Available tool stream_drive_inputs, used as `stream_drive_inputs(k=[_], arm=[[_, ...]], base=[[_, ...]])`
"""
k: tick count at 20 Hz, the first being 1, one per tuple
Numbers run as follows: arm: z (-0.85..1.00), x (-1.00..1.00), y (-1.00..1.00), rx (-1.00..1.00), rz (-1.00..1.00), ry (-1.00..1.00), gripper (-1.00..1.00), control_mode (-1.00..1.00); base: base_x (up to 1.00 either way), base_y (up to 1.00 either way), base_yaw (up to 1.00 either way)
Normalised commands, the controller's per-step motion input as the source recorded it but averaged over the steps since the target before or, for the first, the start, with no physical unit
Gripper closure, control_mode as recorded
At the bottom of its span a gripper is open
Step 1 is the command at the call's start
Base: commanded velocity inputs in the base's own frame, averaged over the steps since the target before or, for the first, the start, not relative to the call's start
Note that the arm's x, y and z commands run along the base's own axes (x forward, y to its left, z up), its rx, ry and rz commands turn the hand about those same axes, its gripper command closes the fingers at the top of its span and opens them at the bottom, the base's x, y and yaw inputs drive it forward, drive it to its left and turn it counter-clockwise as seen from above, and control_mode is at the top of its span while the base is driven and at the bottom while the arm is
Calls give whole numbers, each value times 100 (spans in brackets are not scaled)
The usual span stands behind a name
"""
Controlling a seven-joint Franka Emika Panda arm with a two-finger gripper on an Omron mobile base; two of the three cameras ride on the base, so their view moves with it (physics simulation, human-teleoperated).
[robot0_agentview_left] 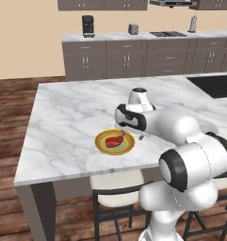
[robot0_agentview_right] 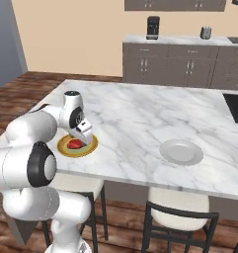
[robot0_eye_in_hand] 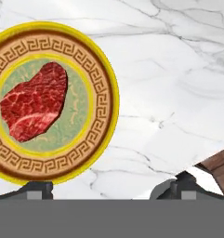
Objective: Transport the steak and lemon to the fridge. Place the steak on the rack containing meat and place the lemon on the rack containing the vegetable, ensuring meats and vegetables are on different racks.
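From the left base view, a marble island counter [robot0_agentview_left: 68, 122] is seen, with a round yellow-rimmed plate [robot0_agentview_left: 101, 145] near its front edge and the steak [robot0_agentview_left: 115, 141], a flat red slab, lying in the plate's middle. The gripper [robot0_agentview_left: 130, 134] is held low just beside the plate's right side; the spread of its fingers cannot be told from here. From the right base view, the same steak [robot0_agentview_right: 75, 144] is seen on the patterned plate [robot0_agentview_right: 92, 147], with the gripper [robot0_agentview_right: 82, 137] hanging just over it, and a plain grey plate [robot0_agentview_right: 181, 151] well apart to the right. In the hand view, the steak [robot0_eye_in_hand: 35, 102] is shown left of centre on the plate [robot0_eye_in_hand: 102, 93], and the two fingertips [robot0_eye_in_hand: 36, 189] are set wide apart, nothing being held. The meat is judged to be soft, limp and somewhat slippery, light enough to lift; a hold across its narrower middle, pinched from both long edges, is judged safest, since a grip at one end would likely let it sag or slide.
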Motion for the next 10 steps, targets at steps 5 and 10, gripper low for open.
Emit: stream_drive_inputs(k=[5, 10], arm=[[-24, 69, 0, 0, -4, 1, -100, -100], [-27, 32, 5, 0, -2, 3, -100, -100]], base=[[0, 0, 0], [0, 0, 0]])
